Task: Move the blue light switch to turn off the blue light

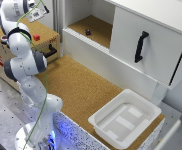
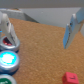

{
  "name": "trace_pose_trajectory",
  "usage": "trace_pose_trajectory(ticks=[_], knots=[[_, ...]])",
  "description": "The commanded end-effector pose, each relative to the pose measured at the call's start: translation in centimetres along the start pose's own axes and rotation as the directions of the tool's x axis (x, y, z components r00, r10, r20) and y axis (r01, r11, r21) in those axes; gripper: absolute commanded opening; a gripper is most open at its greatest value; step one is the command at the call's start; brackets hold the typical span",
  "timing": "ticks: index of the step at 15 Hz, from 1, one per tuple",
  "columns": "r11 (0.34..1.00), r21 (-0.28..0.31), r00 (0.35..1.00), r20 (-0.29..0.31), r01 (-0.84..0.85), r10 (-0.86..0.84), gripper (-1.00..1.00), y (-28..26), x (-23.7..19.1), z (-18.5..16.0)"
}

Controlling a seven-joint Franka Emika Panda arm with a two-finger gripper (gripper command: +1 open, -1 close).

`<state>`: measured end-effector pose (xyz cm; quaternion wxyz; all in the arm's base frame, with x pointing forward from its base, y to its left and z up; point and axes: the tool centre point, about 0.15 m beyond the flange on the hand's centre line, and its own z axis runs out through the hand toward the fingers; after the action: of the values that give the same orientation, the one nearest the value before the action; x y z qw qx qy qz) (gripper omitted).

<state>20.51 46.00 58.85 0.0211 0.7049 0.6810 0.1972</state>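
**Currently catalogued: pincer standing over the button cluster, switch not confirmed**

Item one, the pincer (image 2: 41, 27): its two pale fingers are standing wide apart in the wrist view, one finger (image 2: 7, 25) near the buttons, the other (image 2: 71, 30) well off across the board, and nothing is sitting between them. In the exterior view the white jointed robot arm (image 1: 23, 65) is folding over the board's near end and hiding the pincer itself.

Item two, the glowing blue round light (image 2: 8, 59): it is shining beside the nearer finger, so the task is looking undone. A red round button (image 2: 6, 43) is sitting just beyond it, touching or nearly touching that finger; a green round button (image 2: 4, 80) is showing at the picture's edge.

Item three, the blue light switch: neither view is showing plainly which control it is; judging by the lit lamp, it is probably in this cluster, but that cannot be told.

Item four, surroundings: brown cork tabletop (image 1: 83, 87), white plastic bin (image 1: 125, 119), white cabinet with black handle (image 1: 140, 46).

Risk entry: blur is making the controls hard to separate. A descent here is likely pressing the red button instead, or a wide finger is catching two controls together, leaving the light burning.
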Motion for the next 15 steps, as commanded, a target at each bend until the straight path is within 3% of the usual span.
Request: trace_pose_trajectory(ticks=[1, 3, 4, 10, 15], knots=[[0.990, 0.107, 0.987, 0.120, 0.093, -0.106, 1.00, -4.8, 3.6, 0.7], [0.986, 0.148, 0.984, 0.147, 0.076, -0.098, 1.00, -6.6, 4.1, 1.3], [0.983, 0.177, 0.984, 0.161, 0.051, -0.080, -1.00, -7.3, 4.1, 1.6], [0.974, 0.228, 0.975, 0.219, -0.004, -0.047, -1.00, -10.4, 4.5, 3.2], [0.982, 0.187, 0.968, 0.247, -0.011, -0.036, -1.00, -10.6, 4.6, 5.6]])
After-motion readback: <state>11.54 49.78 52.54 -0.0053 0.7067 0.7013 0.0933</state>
